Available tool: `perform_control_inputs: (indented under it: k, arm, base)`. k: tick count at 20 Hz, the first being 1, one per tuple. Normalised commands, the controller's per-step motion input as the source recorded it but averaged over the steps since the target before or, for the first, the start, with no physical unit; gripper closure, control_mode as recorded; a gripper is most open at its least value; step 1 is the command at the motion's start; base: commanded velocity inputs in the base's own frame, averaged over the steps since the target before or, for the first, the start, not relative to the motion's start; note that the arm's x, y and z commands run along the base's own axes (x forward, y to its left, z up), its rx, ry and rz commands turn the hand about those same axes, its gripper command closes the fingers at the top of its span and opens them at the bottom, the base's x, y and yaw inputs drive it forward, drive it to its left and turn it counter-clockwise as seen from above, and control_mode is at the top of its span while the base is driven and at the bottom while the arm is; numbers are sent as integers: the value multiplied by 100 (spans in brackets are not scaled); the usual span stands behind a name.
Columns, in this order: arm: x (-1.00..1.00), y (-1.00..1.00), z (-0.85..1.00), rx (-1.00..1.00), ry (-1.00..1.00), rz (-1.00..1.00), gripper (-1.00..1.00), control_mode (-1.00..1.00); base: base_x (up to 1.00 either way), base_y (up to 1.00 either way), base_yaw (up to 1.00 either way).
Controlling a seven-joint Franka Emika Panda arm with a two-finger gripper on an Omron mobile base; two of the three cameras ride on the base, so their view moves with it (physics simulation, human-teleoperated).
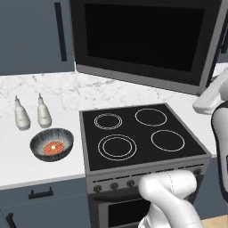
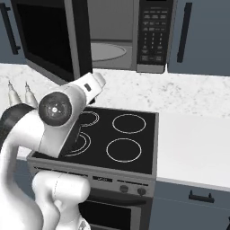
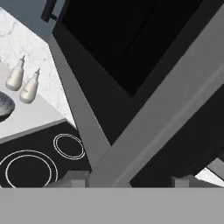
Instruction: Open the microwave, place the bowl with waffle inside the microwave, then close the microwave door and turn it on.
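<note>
A: Small speckled grey-blue bowl [image 1: 51,144] with orange-red waffle [image 1: 54,147] sits on white worktop [image 1: 26,160], left of stove [image 1: 138,136].

B: Rigid, light; pinch rim. Hand [image 3: 131,181] empty, opening unclear.

light: even, bright | shadows: faint | focus: sharp (rendered)
</note>
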Motion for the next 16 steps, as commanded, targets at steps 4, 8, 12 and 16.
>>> perform_control_inputs:
  k: [4,8,12,16]
  arm:
    - [-100,98,25,-36,5,7,-100,-100]
    - [-100,4,5,-4,-16,0,-100,-100]
    - [-100,-85,0,6,-3,0,-100,-100]
    - [-27,-82,1,6,4,1,-100,-100]
  base:
    - [0,0,0]
    - [0,0,0]
    - [0,0,0]
    - [0,0,0]
